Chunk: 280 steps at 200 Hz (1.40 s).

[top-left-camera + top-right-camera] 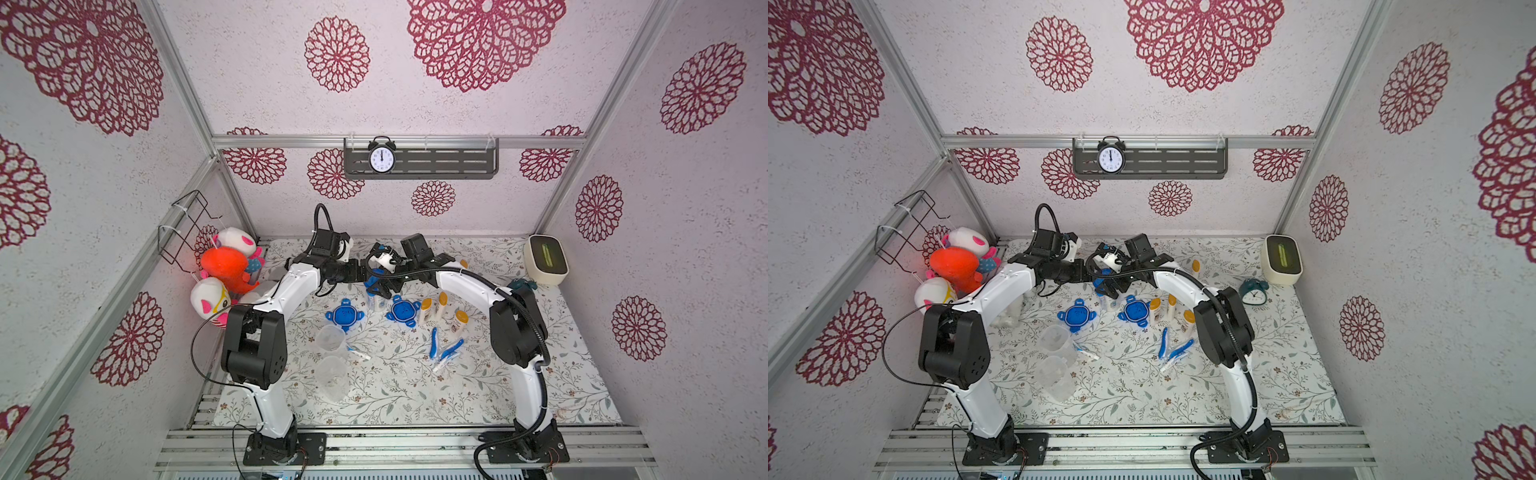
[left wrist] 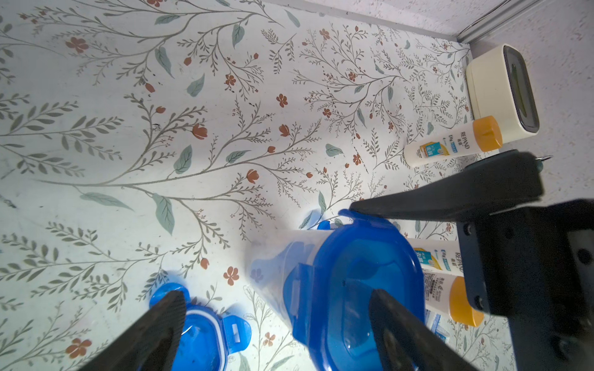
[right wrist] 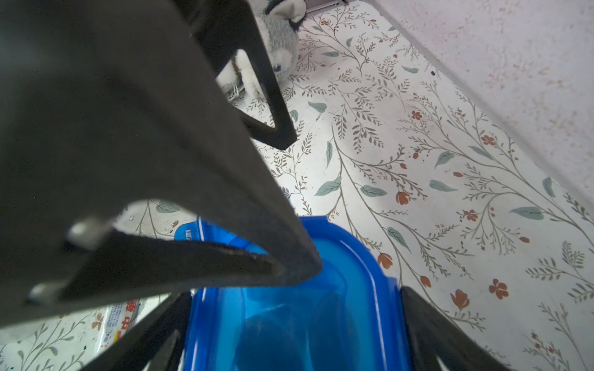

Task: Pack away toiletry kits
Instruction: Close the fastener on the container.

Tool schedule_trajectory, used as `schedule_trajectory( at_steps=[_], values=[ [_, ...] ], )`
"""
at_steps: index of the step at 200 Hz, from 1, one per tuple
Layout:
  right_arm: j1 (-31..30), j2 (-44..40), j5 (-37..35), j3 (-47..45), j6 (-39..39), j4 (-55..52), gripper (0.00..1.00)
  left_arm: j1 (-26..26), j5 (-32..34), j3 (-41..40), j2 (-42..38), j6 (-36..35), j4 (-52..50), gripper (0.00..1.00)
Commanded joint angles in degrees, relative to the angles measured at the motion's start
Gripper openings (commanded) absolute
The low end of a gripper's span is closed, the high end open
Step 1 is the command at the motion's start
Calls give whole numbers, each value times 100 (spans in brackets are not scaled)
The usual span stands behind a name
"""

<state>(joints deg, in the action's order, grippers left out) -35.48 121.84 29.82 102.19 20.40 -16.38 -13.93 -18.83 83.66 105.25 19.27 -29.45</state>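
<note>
A clear cup with a blue lid (image 2: pixel 337 289) stands mid-table, seen in both top views (image 1: pixel 376 302). My left gripper (image 2: pixel 276 294) is open wide: one fingertip (image 2: pixel 395 321) lies on the lid, the other is over a loose blue lid (image 2: pixel 205 340). My right gripper (image 3: pixel 295 292) is open, its jaws either side of the same lid (image 3: pixel 321 321). Another loose lid (image 1: pixel 403 311), two open cups (image 1: pixel 330 337) (image 1: pixel 332 376), orange-capped bottles (image 1: pixel 441 305), blue toothbrushes (image 1: pixel 451 349) and a toothpaste tube (image 1: pixel 359 354) lie nearby.
Plush toys (image 1: pixel 226 266) hang in a wire basket at the left wall, and a grey plush (image 3: pixel 279 32) lies under the left arm. A cream box (image 1: pixel 545 259) and teal clock (image 1: pixel 521 284) sit at the back right. One bottle (image 2: pixel 450 144) lies near the box.
</note>
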Motion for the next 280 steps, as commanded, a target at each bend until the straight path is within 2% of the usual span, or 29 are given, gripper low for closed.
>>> schedule_trajectory(
  at_steps=[1,84,95,102,113,128,170,196,211,234,280],
  values=[
    [-11,185,41,-192,78,-269,98,26,-69,98,93,-21,-12,92],
    [-11,270,138,-108,218,-326,78,31,-78,141,127,-39,-40,92],
    [-6,271,155,-86,218,-346,78,29,-79,142,127,-39,-50,92],
    [-2,270,158,-77,208,-356,81,31,-82,142,127,-41,-51,92],
    [-3,259,113,-85,184,-366,94,30,-77,142,127,-37,-50,92],
    [6,252,94,-103,170,-366,98,29,-77,143,123,-37,-57,92],
    [42,269,155,-74,124,-314,98,22,-72,149,145,-37,-69,92],
    [67,193,255,-163,120,-126,89,22,-81,186,163,-33,-87,91],
    [68,67,315,-338,115,133,88,23,-79,206,172,-37,-95,91],
    [68,-91,259,-494,159,280,99,24,-81,221,204,-39,-101,91],
    [116,-702,28,-1131,406,411,99,23,-30,256,222,-49,-156,91]
  ],
)
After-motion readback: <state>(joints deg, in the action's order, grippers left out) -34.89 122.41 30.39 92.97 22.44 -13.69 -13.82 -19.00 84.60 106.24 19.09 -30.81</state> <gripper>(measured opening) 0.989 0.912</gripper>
